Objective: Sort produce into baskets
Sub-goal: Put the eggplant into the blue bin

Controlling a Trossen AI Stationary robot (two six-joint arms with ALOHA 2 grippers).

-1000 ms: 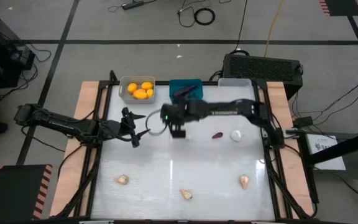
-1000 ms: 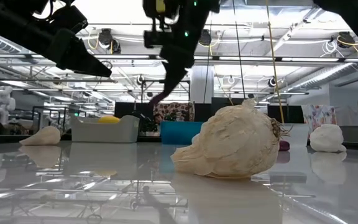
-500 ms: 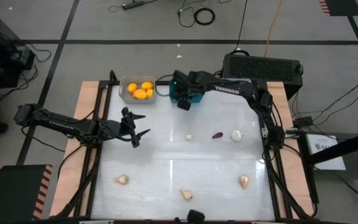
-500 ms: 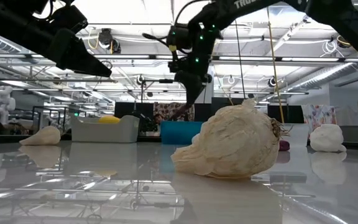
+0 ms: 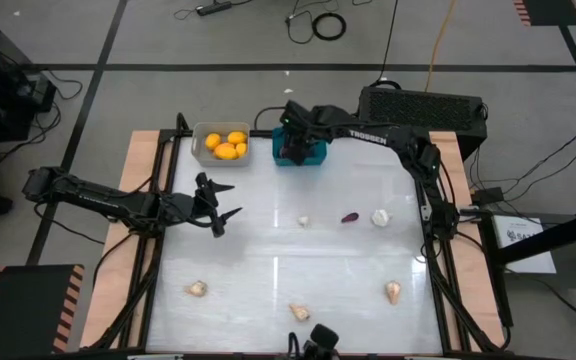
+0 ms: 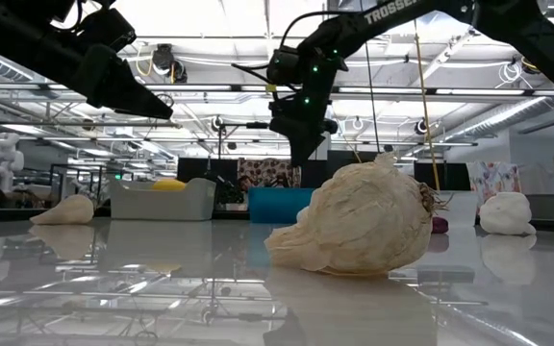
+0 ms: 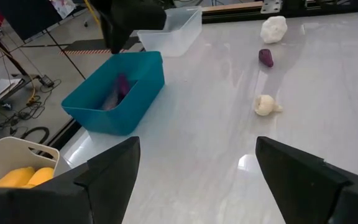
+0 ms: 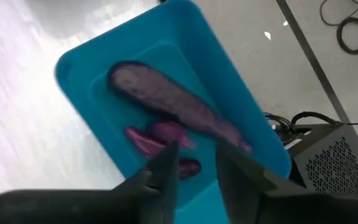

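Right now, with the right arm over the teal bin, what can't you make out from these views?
- Teal bin: whether the right gripper has let go of its eggplant piece; fingers slightly apart, nothing visibly between them.

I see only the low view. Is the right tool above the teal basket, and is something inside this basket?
Observer: Yes, the right tool hangs over the teal basket; purple eggplant pieces lie inside.
Operator: Does the tool hold one?
Observer: No, its fingers are apart, with nothing between them.
Operator: What lies on the table?
Observer: The high view shows five garlic bulbs and one eggplant.
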